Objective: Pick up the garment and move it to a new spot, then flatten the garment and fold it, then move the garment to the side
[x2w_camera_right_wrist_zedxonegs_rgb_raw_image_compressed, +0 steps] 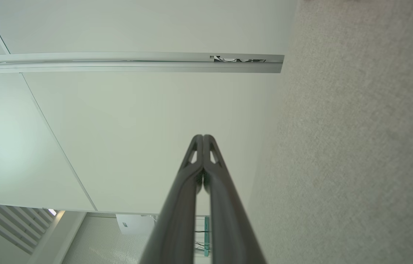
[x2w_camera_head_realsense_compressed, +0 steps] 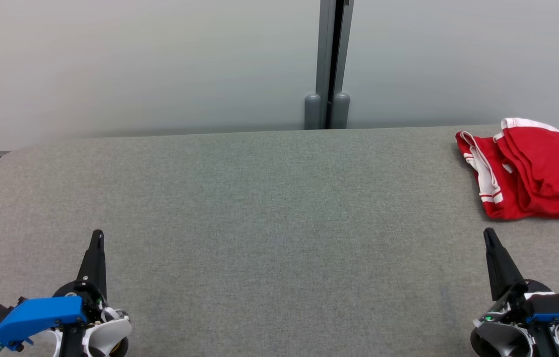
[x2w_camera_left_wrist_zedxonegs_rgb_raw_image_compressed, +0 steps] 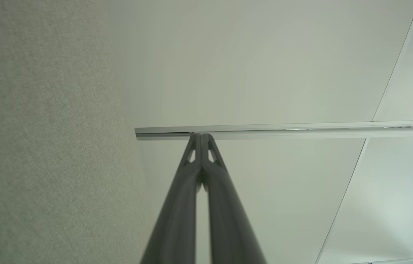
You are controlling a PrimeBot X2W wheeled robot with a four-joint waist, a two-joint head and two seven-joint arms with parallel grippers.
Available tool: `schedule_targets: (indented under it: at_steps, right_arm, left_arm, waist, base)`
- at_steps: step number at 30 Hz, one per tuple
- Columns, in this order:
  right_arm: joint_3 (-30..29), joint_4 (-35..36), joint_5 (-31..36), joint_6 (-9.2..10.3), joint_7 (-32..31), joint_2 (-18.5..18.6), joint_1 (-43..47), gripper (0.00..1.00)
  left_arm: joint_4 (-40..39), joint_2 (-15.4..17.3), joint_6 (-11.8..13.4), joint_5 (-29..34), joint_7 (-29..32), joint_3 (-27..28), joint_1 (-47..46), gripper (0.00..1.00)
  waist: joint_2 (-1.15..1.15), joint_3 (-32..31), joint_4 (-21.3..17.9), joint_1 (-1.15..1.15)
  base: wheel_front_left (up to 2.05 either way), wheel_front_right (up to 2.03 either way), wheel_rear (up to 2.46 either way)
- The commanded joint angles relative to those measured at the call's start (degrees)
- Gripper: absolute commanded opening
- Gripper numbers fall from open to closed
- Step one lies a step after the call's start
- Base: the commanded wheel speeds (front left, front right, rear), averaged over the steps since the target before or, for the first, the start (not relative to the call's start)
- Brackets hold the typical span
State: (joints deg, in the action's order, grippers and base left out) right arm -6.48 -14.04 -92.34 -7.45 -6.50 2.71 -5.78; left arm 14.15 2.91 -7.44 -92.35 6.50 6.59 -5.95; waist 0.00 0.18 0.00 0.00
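The garment is red with white trim and lies folded at the far right of the grey table, running off the head view's right edge. My right gripper is shut and empty, its tip a short way in front of the garment. My left gripper is shut and empty at the lower left, far from the garment. In the left wrist view my left gripper has its fingers pressed together with nothing between them. In the right wrist view my right gripper looks the same.
Pale wall panels with a grey vertical post stand behind the table's far edge. The table's left corner is rounded. The broad middle of the felt surface lies between my grippers.
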Motion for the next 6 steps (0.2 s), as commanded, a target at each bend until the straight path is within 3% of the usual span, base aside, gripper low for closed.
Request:
schedule_targets:
  at_steps: [1,6]
  right_arm:
    - [-0.11,-0.08,-0.16,-0.06,-0.14,0.31,-0.85,0.0]
    - [-0.11,-0.08,-0.16,-0.06,-0.14,0.31,-0.85,0.0]
  left_arm:
    - [-0.24,-0.14,-0.22,-0.13,0.25,0.11,-0.51,0.0]
    - [-0.24,-0.14,-0.22,-0.13,0.25,0.11,-0.51,0.0]
  waist:
    - [0.0,0.0,0.0,0.0]
    - [0.0,0.0,0.0,0.0]
  base:
    - [0.0,0.0,0.0]
    - [0.0,0.0,0.0]
